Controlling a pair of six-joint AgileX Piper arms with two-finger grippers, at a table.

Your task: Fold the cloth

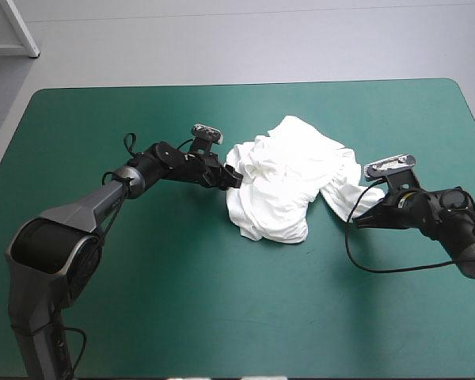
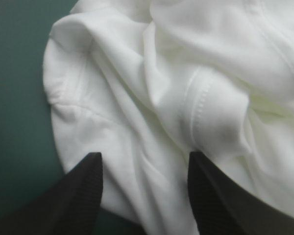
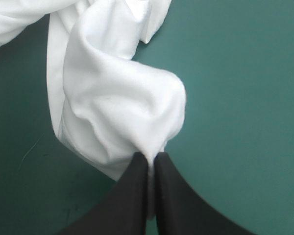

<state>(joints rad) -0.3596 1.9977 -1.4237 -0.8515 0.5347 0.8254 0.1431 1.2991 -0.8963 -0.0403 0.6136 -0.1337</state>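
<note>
Broadly, we see the table (image 1: 182,317) with its teal-green cover spreading wide on every side of the T-shirt (image 1: 289,186), with more bare cover on the T-shirt's near side than on its far side. The T-shirt is white and lies as a crumpled heap, neither spread nor folded. Deep creases and rolled ridges run across it, its near edge is rounded and bunched, and a narrow tail of cloth trails off from its right side.

We find the left gripper (image 1: 234,179) at the T-shirt's left edge. Its black fingers stand well apart and white fabric lies between them, but nothing is pinched. We cannot tell whether the tips touch the cloth or hang just over it.

The right gripper (image 1: 356,222) sits at the end of the tail on the T-shirt's right side. Its fingers are all but closed, and a pinch of cloth is drawn into a peak between the tips.

Smallest of all, a stitched hem (image 2: 201,103) curves over one ridge of the T-shirt, just ahead of the left gripper.
</note>
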